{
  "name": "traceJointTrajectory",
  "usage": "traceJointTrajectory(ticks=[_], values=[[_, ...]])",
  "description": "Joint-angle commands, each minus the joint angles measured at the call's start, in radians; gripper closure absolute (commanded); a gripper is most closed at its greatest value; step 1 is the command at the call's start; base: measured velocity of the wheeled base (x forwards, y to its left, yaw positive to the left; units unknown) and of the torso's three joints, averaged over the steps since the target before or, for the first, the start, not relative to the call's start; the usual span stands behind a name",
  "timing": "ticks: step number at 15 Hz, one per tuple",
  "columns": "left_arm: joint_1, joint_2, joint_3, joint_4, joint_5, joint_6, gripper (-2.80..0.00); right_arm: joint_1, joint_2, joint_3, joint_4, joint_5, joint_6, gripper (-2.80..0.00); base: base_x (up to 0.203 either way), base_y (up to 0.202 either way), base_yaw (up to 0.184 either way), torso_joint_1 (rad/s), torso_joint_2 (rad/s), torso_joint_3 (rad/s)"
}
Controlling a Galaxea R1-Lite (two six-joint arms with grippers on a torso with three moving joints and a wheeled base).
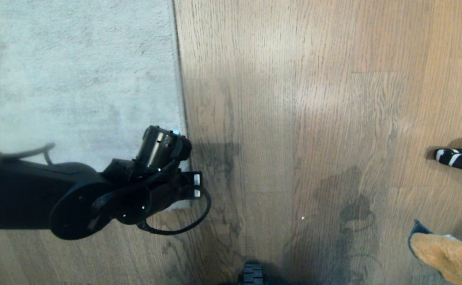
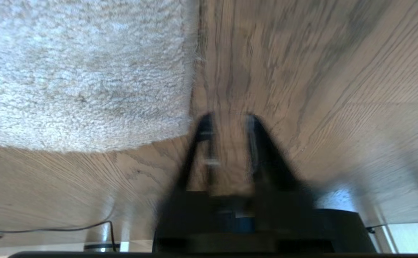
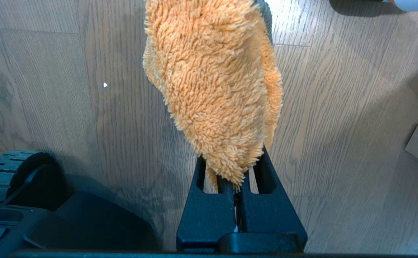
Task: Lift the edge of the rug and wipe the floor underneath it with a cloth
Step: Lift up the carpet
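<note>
1. The floor (image 1: 314, 118): brown wood planks with dark wavy grain, filling the right and lower parts of the head view. A broad sheen runs across the middle planks, and shadows fall on the near part.
2. The rug (image 1: 76, 79): pale grey-beige pile, lying flat on the floor in the upper left of the head view.
3. The rug edge (image 1: 180, 79): a straight border running away from the robot and ending in a square corner near the left wrist. In the left wrist view the corner (image 2: 185, 122) lies flat against the planks.
4. The left arm (image 1: 37, 194): a black limb reaching in from the left of the head view, with a looped cable (image 1: 191, 221) hanging below its wrist.
5. The left gripper (image 2: 228, 120): set just off the rug's corner, over bare floor. Its two dark fingers (image 2: 203, 132) stand slightly apart with wood grain showing between them, and nothing is held. The left wrist view is blurred.
6. The cloth (image 3: 216, 82): shaggy orange-yellow microfibre with a thin dark trim, hanging above the floor. In the head view it shows at the lower right (image 1: 449, 253), well apart from the rug.
7. The right gripper (image 3: 234, 175): fingers pressed together on the cloth's lower end.
8. A black-and-white striped object (image 1: 459, 159): at the right border of the head view.
9. A ribbed black wheel (image 3: 12, 173): beside the robot's base.
</note>
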Motion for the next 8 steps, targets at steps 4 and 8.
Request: traceJointTrajectory(ticks=[4,8], values=[[-0.007,0.033,-0.019,0.041,0.031,0.009,-2.80,0.000,0.001,0.000,0.000,0.001,-0.001,0.00,0.000,0.000,0.000,0.000,0.00,0.000],[-0.011,0.048,-0.085,0.174,0.058,0.024,-2.80,0.000,0.001,0.000,0.000,0.001,-0.001,0.00,0.000,0.000,0.000,0.000,0.00,0.000]])
